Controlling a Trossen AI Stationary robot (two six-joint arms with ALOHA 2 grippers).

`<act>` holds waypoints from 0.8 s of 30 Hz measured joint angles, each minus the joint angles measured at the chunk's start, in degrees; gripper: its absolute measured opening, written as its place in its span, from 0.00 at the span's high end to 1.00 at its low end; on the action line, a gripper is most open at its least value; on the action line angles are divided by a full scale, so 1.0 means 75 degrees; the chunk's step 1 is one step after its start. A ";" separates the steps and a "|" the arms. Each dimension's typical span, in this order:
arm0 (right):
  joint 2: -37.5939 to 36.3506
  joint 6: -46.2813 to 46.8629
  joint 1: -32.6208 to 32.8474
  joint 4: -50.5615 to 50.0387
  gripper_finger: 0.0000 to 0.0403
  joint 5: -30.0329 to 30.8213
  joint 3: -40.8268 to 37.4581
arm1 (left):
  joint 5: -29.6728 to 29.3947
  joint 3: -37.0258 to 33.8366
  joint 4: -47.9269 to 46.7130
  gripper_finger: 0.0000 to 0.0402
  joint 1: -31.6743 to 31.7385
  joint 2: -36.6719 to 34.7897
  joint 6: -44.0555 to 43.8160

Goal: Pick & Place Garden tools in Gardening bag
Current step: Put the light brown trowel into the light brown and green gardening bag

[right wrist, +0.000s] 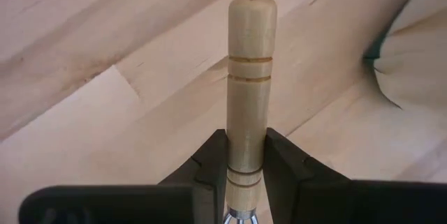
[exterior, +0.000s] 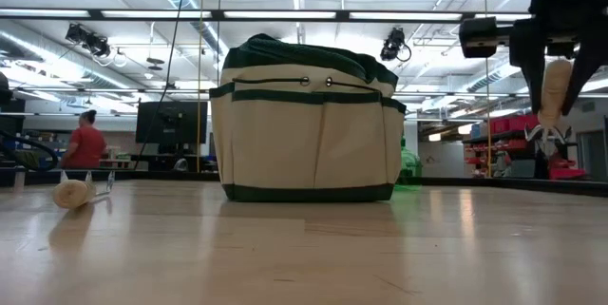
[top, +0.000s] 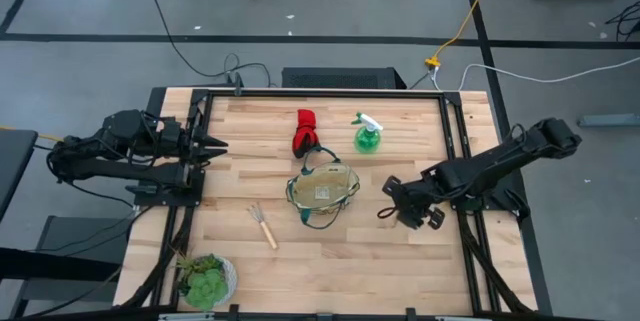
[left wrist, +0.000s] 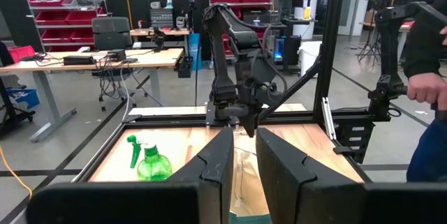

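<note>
The tan gardening bag with its dark green rim stands upright on its base at mid-table. My right gripper hovers just right of it, shut on a hand rake. A second rake lies flat on the table, near and left of the bag. The red-and-black glove bundle and the green spray bottle rest beyond the bag. My left gripper waits level at the left edge, with a narrow gap between its fingers and nothing in it. My right gripper pinches the rake's pale wooden handle between its two fingers, close to the metal collar. The fingers come steeply from above and run along the handle, whose rounded free end reaches past the fingertips. The rake hangs clear of the table.
A leafy plant in a white pot stands at the near left corner. Black frame rails run along the table's sides. A person's hand and sleeve show beyond the right rail. Bare wood lies near the bag's front.
</note>
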 joint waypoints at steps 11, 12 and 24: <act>-0.0266 0.1240 -0.0003 0.0227 0.83 0.0000 0.0000 | -0.0001 0.0000 -0.0003 0.82 0.0003 0.0002 0.0000; -0.0299 0.1345 -0.0001 0.0257 0.83 0.0000 0.0000 | -0.0002 0.0000 -0.0002 0.82 0.0000 0.0002 0.0000; -0.0996 0.2243 0.0000 0.0708 0.83 0.0003 0.0000 | 0.0000 0.0000 -0.0001 0.82 0.0000 0.0001 -0.0003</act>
